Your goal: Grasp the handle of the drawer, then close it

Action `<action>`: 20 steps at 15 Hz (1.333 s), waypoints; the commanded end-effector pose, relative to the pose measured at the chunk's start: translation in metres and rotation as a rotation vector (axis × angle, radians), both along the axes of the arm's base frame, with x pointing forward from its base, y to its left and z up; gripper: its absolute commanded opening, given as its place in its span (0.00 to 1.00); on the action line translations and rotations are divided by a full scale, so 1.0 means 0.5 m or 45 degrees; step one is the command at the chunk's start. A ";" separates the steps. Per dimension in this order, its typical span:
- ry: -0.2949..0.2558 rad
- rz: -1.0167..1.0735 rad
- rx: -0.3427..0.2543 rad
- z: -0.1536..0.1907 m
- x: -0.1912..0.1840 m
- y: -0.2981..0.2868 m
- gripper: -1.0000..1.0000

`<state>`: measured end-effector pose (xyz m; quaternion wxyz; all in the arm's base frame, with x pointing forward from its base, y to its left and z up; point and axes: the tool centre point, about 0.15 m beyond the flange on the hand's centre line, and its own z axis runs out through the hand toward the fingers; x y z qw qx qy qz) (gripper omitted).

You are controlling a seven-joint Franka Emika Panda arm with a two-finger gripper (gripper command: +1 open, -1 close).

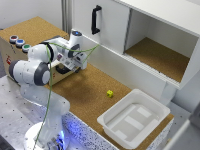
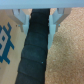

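Observation:
The tan box with coloured round buttons (image 1: 19, 42) stands at the exterior view's left. Its drawer (image 1: 61, 71) is pulled out towards the cork table, with a dark gap showing under my hand. My gripper (image 1: 70, 63) is down at the drawer front. In the wrist view the black handle (image 2: 36, 52) runs as a dark bar between my two fingertips (image 2: 21, 19), which lie against both of its sides. My gripper (image 2: 37, 19) is shut on the handle. The tan drawer face with a blue mark (image 2: 7, 42) is on one side and cork on the other.
A big white cabinet (image 1: 150, 35) with an upright black door handle (image 1: 95, 19) stands behind. A white plastic tub (image 1: 132, 117) sits at the table's front right. A small yellow object (image 1: 109, 93) lies on the cork. A green cable (image 1: 85, 51) loops by the wrist.

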<state>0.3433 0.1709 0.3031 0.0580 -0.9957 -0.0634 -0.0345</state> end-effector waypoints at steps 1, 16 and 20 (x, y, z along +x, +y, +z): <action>0.013 0.101 -0.008 -0.023 0.032 0.098 0.00; -0.012 0.423 0.031 -0.008 0.032 0.326 0.00; -0.059 0.336 0.026 0.027 0.035 0.287 1.00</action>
